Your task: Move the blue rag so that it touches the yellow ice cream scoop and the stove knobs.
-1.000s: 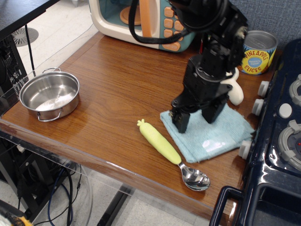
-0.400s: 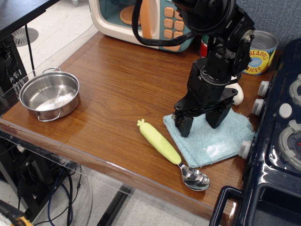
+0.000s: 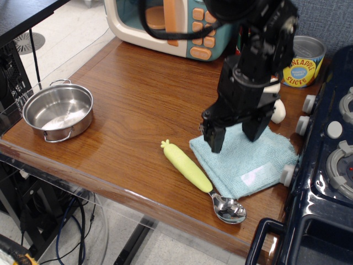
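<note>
Blue rag (image 3: 242,163) lies flat on the wooden tabletop (image 3: 138,105), at about 4 o'clock from the picture's centre, with a pale patch, perhaps its tag, toward its near right corner. Nearest the camera, at 5 o'clock, the yellow ice cream scoop (image 3: 199,180) lies slantwise, its metal bowl by the front edge and its ridged handle running up to 10 o'clock; the rag's near-left edge lies against the handle or just beside it, and I cannot tell for certain that they touch. At 3 o'clock the rag's right corner reaches the lowest of the stove knobs (image 3: 287,173) on the dark stove (image 3: 325,182), seemingly touching it, while the other knobs farther up the row stand apart from the cloth. Above the rag's far-left part stands the tool (image 3: 236,131), its two black fingers spread wide with nothing between them; the tips look just above the cloth or barely on it, so I judge the rag to be let go and laid where it bridges scoop and knobs. Behind the tool a beige mushroom (image 3: 277,110) peeps out at 2 o'clock, and farther back stands a pineapple can (image 3: 303,61). Far left, at 9 o'clock, a steel pot (image 3: 58,112) sits empty, and at 12 o'clock a toy microwave (image 3: 171,25) closes the back.
</note>
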Robot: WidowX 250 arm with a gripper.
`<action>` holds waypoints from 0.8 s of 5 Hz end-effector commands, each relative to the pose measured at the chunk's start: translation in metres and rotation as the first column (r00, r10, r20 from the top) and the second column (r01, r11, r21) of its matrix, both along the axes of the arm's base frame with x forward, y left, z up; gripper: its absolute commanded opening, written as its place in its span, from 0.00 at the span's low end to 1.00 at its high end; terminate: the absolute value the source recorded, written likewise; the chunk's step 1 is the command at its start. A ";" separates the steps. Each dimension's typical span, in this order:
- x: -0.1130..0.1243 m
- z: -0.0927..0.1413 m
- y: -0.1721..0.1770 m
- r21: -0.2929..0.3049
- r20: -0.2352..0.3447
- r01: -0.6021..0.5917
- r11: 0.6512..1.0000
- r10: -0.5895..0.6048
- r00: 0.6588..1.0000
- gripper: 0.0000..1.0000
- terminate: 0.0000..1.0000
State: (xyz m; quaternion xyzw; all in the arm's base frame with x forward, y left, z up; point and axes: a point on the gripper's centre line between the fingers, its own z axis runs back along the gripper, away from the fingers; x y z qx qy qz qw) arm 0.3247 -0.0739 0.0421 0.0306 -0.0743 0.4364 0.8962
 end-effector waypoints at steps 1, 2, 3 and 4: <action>-0.008 0.057 0.007 -0.044 0.155 -0.004 0.999 0.010 0.988 1.00 0.00; -0.009 0.063 0.007 -0.033 0.169 -0.005 0.999 0.011 0.986 1.00 0.00; -0.009 0.063 0.007 -0.033 0.169 -0.005 0.999 0.011 0.986 1.00 0.00; -0.009 0.063 0.007 -0.033 0.169 -0.005 0.999 0.011 0.986 1.00 0.00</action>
